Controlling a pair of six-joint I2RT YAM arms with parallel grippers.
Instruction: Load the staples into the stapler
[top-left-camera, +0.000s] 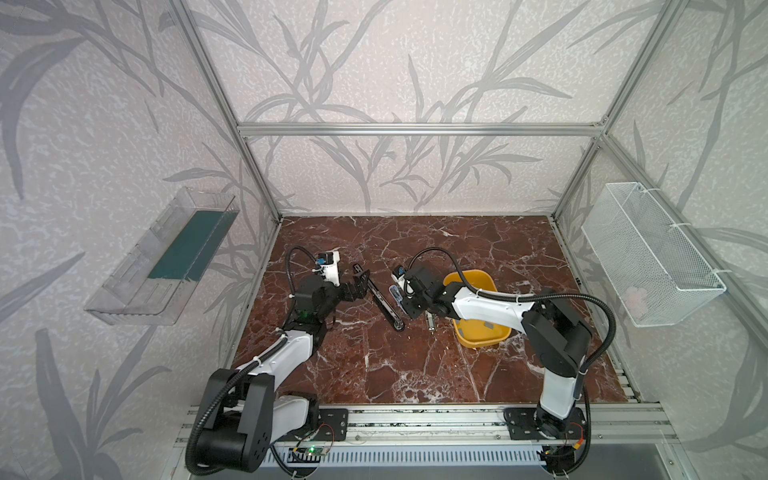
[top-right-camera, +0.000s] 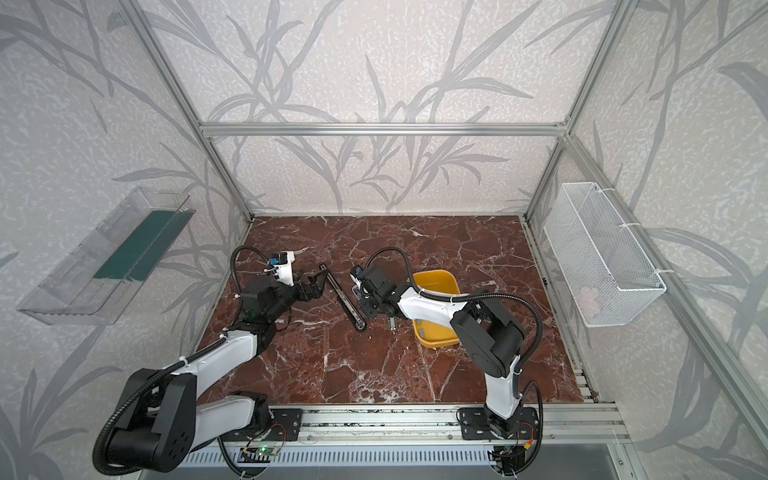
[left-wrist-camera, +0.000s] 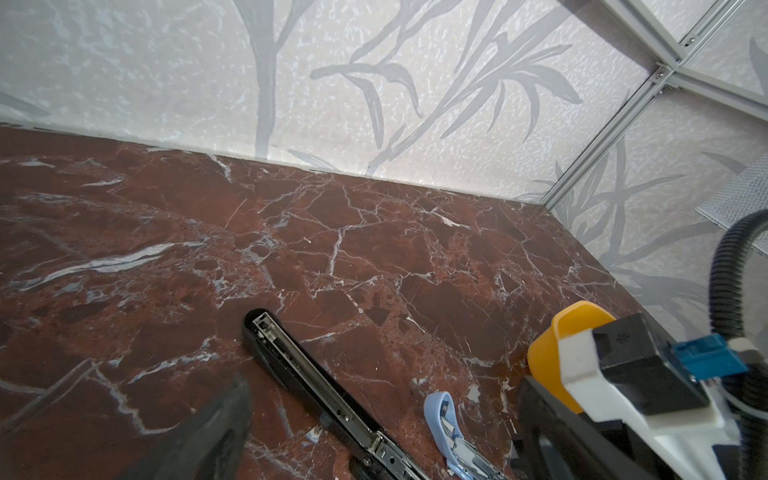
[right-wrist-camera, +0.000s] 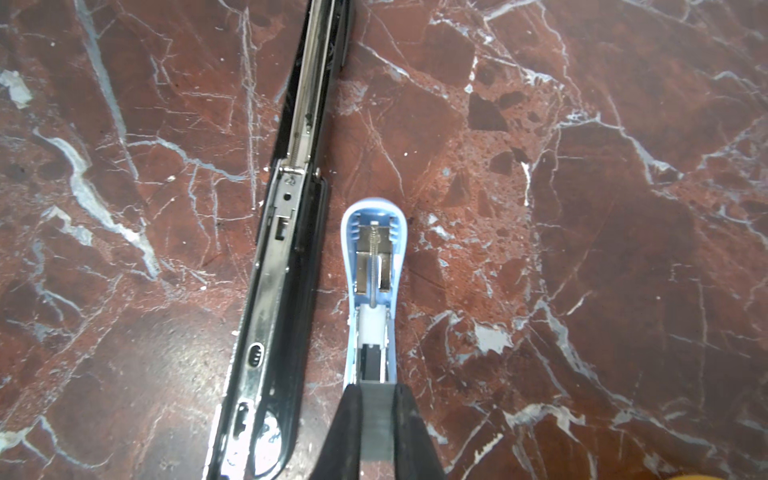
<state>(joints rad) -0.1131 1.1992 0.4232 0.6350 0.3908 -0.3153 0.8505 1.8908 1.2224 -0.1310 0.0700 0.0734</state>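
A small light-blue stapler (right-wrist-camera: 372, 257) (top-left-camera: 395, 295) lies opened flat on the marble table, its metal channel facing up. My right gripper (right-wrist-camera: 376, 388) (top-left-camera: 402, 301) is shut on a flat grey strip of staples (right-wrist-camera: 376, 419), just above the near end of that channel. Beside it lies a long black stapler (right-wrist-camera: 286, 232) (top-left-camera: 386, 305) (left-wrist-camera: 307, 374), also opened flat. My left gripper (left-wrist-camera: 382, 451) (top-left-camera: 365, 286) is wide open, held well above the far end of the black stapler, holding nothing.
A yellow bin (top-left-camera: 496, 338) (top-right-camera: 451, 286) with grey strips inside stands right of the staplers, partly under the right arm. A small metal piece (top-left-camera: 430, 323) lies on the table by the bin. A wire basket (top-left-camera: 648, 249) and a clear shelf (top-left-camera: 137, 291) hang on the side walls.
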